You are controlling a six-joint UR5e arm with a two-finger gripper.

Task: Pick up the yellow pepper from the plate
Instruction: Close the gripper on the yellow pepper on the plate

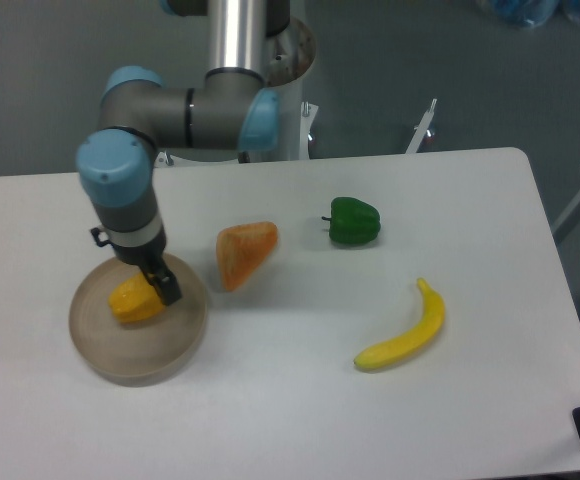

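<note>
The yellow pepper (130, 300) lies near the middle of the round tan plate (142, 366), at the table's left. My gripper (165, 290) hangs straight down over the plate, with its dark fingertips at the pepper's right edge and covering the stem side. The fingers overlap into one dark shape from this angle, so the gap between them does not show. The pepper rests on the plate, not lifted.
A paler orange wedge-shaped piece (243, 252) lies just right of the plate. A green pepper (354, 221) sits at mid-table, and a yellow banana (406, 330) lies further right and nearer. The arm's base post stands behind the table's far edge.
</note>
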